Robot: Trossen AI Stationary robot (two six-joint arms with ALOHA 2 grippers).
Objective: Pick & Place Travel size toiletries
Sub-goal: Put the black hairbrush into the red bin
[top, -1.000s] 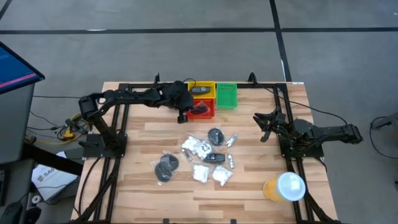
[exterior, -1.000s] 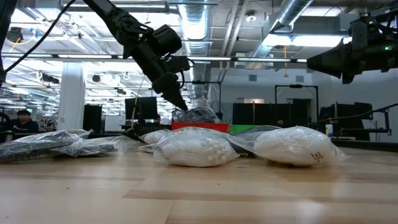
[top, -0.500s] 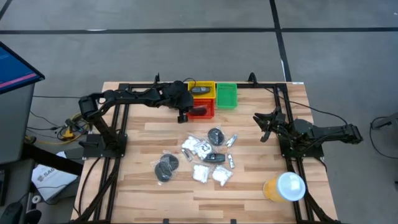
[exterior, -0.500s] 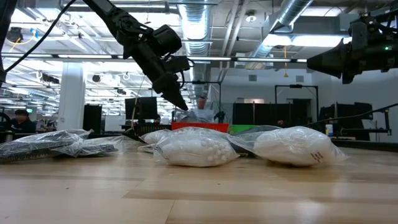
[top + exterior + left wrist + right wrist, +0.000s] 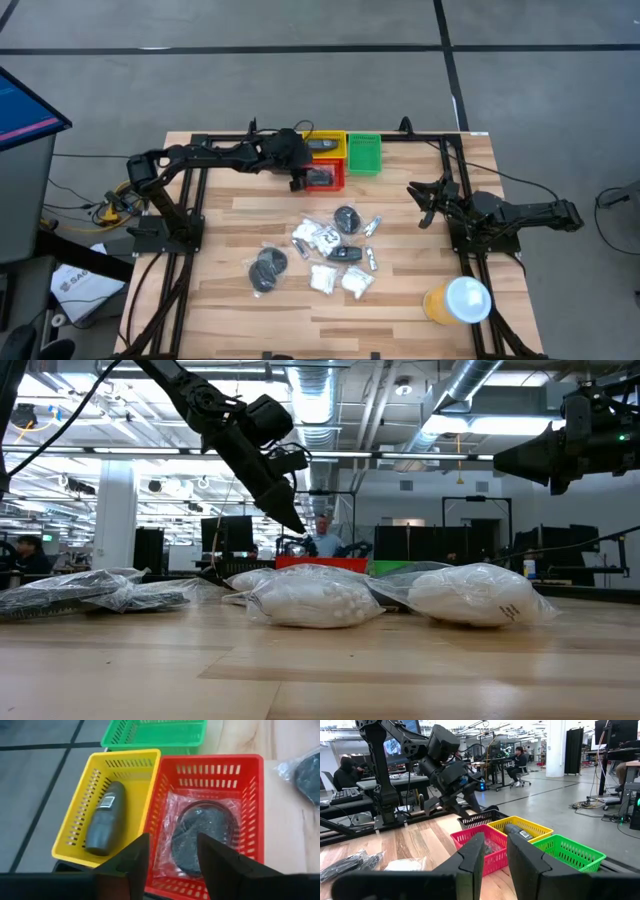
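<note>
- The red bin holds one dark disc sealed in clear plastic, lying flat on its floor.
- The yellow bin, touching the red bin's side, holds a dark oblong bottle lying lengthwise.
- The green bin stands beside the yellow bin; I cannot tell what is in it.
- A black bin shows just beyond the red bin in the right wrist view; its contents are hidden.
- The rest of the toiletries lie loose on the surface near the red bin: white packets, a second disc, a pair of discs and small tubes.
- The left end effector hangs over the red bin's edge, its fingers apart and empty, the arm stretched out across the surface.
- The right end effector waits well apart from the red bin, narrowly parted and holding nothing.
- An orange cup stands far from the red bin.
</note>
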